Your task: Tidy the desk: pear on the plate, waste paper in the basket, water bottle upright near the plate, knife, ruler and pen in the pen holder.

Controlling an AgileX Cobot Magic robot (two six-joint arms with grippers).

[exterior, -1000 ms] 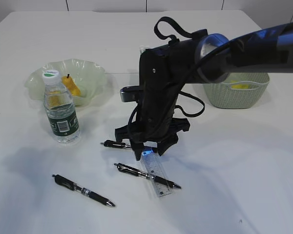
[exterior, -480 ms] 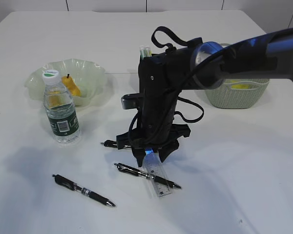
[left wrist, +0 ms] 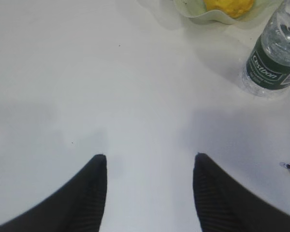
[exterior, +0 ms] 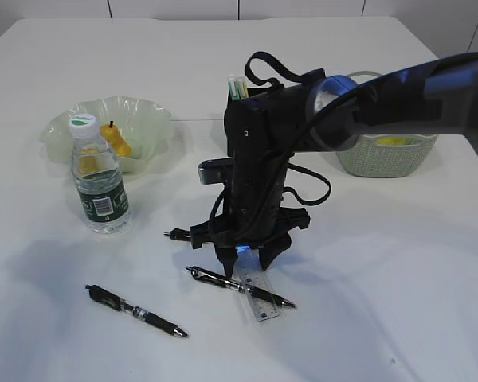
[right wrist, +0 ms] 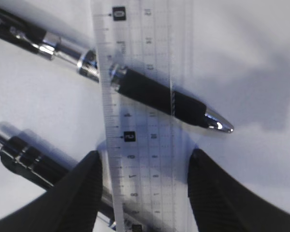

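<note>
The right gripper (right wrist: 144,166) is hanging spread wide astride the clear ruler (right wrist: 137,116), which is lying flat across a black pen (right wrist: 135,89) on the table (exterior: 398,278); thin, light and slick, it looks best pinched across its long edges.

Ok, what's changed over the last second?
The right end effector has come down over the ruler, its open fingers now either side of it, nothing gripped yet. The three pens, the bottle, the pear and the basket haven't moved.
</note>
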